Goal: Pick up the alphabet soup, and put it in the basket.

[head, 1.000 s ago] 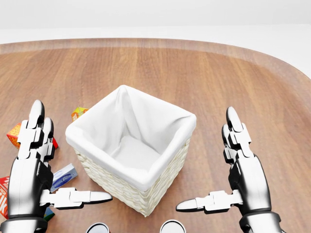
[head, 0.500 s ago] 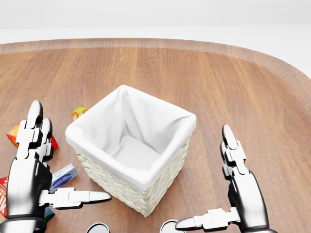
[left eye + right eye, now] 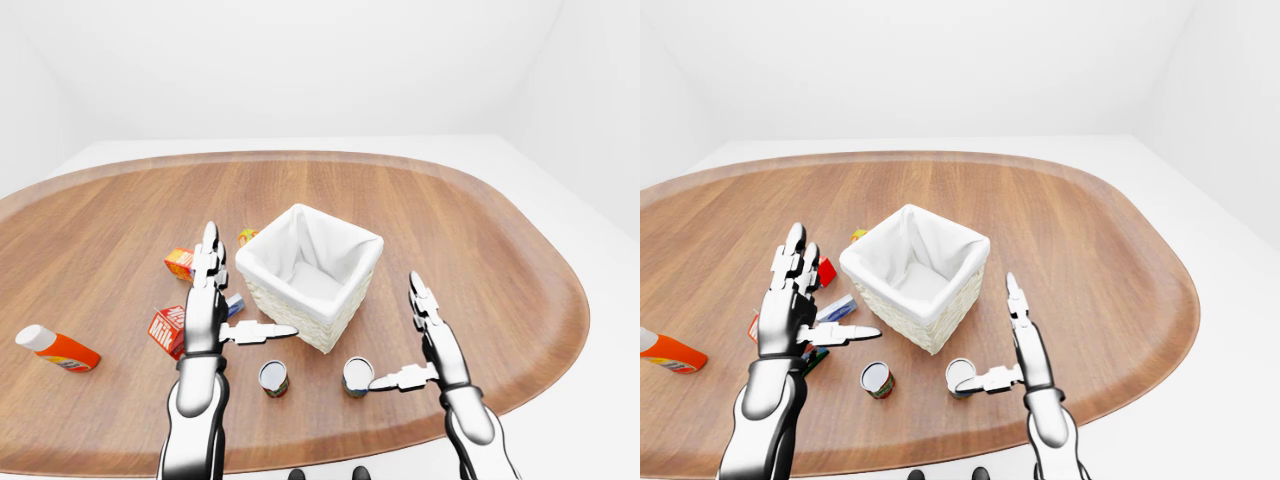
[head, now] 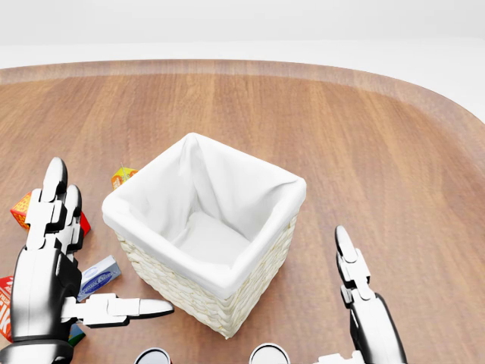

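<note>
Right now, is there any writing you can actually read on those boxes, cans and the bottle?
"Milk": on the red and white carton, left of the left hand.
Blue and white box: print too blurred to read.
Two cans: labels unreadable.
Orange bottle: no legible text.

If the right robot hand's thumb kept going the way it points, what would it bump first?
Probably the nearer can: the right robot hand has its thumb tip right beside it, though depth is hard to judge.

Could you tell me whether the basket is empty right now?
Empty: the basket shows only bare white lining inside, in the head view.
</note>
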Controlling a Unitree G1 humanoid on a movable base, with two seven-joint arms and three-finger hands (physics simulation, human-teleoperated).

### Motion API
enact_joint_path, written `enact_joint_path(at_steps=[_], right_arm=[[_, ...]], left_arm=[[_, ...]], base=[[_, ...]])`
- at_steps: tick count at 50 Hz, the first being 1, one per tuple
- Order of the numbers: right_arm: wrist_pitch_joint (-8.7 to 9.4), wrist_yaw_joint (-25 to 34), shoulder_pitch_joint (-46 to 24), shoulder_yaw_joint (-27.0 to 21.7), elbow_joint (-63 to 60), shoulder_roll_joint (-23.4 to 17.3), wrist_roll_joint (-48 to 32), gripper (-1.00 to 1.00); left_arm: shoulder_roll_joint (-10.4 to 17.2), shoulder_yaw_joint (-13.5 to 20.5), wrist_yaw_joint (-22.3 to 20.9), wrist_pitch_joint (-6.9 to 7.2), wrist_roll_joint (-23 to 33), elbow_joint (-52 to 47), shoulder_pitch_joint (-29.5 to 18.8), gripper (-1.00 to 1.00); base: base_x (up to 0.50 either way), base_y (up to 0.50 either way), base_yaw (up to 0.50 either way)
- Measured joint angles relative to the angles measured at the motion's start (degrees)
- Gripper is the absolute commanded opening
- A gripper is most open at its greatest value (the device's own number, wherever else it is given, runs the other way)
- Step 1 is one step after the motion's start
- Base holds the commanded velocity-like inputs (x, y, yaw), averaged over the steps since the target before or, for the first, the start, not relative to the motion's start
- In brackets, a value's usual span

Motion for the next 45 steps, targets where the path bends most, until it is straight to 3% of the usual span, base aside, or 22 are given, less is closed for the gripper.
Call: enact_joint_path(at_steps=[10, 45], right_arm=[[-1.22, 0.1, 0.9, 1.3, 2.7, -0.5, -2.1, 1.00], [-1.24, -2.8, 0.9, 6.6, 14.3, -1.3, -7.9, 1.00]], left_arm=[[0.0, 0.0, 0.0, -0.07, 0.1, 0.1, 0.0, 1.00], [0.0, -0.2, 0.2, -0.74, 0.3, 1.2, -0.2, 1.00]], base=[[0.00, 0.00, 0.00], [0.00, 0.00, 0.00]])
